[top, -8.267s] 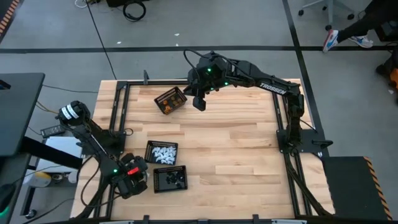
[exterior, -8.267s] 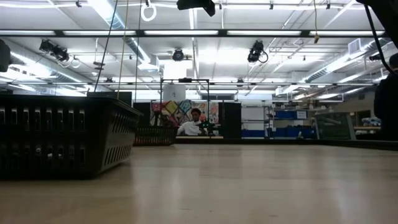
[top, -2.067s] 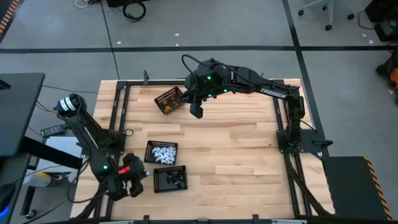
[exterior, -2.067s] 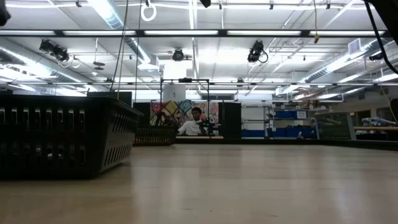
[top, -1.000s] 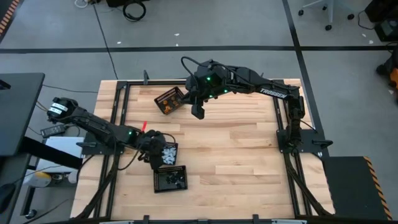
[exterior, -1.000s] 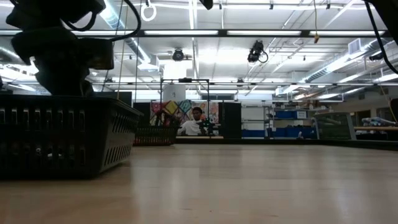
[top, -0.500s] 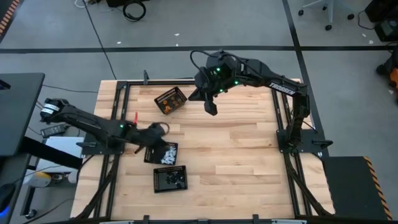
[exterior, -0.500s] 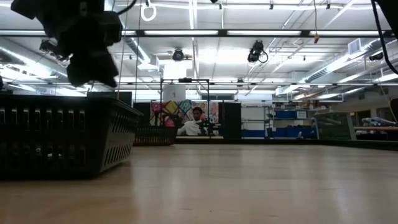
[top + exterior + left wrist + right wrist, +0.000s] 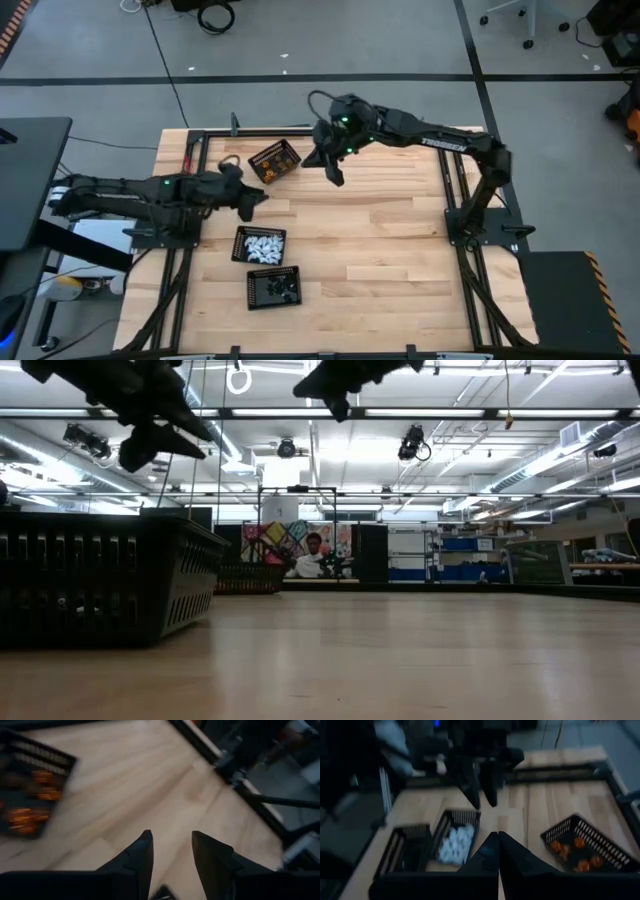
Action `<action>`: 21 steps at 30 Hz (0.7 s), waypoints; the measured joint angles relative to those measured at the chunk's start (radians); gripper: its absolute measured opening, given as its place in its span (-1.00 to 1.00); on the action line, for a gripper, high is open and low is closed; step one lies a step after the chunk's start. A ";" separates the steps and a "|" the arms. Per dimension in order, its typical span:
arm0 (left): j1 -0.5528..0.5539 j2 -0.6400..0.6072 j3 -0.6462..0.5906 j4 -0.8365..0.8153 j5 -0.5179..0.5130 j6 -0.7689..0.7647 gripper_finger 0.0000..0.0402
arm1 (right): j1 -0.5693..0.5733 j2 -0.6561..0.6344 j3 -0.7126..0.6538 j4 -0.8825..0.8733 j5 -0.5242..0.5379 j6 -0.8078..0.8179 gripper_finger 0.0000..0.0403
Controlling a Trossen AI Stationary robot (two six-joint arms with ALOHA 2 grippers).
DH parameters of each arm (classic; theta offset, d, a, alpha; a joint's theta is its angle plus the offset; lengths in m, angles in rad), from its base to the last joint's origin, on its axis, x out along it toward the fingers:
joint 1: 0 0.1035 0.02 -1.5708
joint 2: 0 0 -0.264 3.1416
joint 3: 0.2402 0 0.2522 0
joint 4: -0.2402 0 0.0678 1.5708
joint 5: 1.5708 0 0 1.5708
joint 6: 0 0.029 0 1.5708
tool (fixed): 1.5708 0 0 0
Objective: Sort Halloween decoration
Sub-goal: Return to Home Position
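The left gripper (image 9: pixel 252 202) hangs above the table (image 9: pixel 400 250), between the basket of orange pieces (image 9: pixel 272 163) and the basket of white pieces (image 9: pixel 262 247). Its wrist view shows its fingers (image 9: pixel 142 855) spread and empty. The black pieces (image 9: pixel 280 290) lie in a third basket (image 9: pixel 250 290) beside the white one, well apart from both arms. The right gripper (image 9: pixel 338 180) hovers just right of the orange pieces, and its own wrist view shows its fingers pressed together. The low view shows a basket's mesh wall (image 9: pixel 100 575), the table top and both grippers.

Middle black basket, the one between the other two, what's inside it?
A heap of white toy pieces lies in the middle basket. They overlap, so any pieces underneath and the basket floor below them are hidden.
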 joint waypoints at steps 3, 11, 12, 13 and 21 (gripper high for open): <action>0.026 -0.083 -0.021 -0.034 -0.034 -0.001 -0.30 | -0.035 -0.106 -0.194 0.201 -0.014 0.069 -0.97; 0.107 -0.363 -0.150 0.032 -0.079 -0.047 -0.30 | -0.146 -0.366 -0.672 0.576 -0.011 0.190 -0.96; 0.120 -0.394 -0.156 0.028 -0.090 -0.045 -0.30 | -0.160 -0.390 -0.717 0.615 -0.010 0.204 -0.96; 0.132 -0.421 -0.166 0.024 -0.103 -0.039 -0.30 | -0.173 -0.414 -0.763 0.648 -0.009 0.222 -0.96; 0.229 -0.624 -0.246 0.018 -0.135 0.021 -0.30 | -0.290 -0.554 -1.087 0.975 -0.064 0.365 -0.96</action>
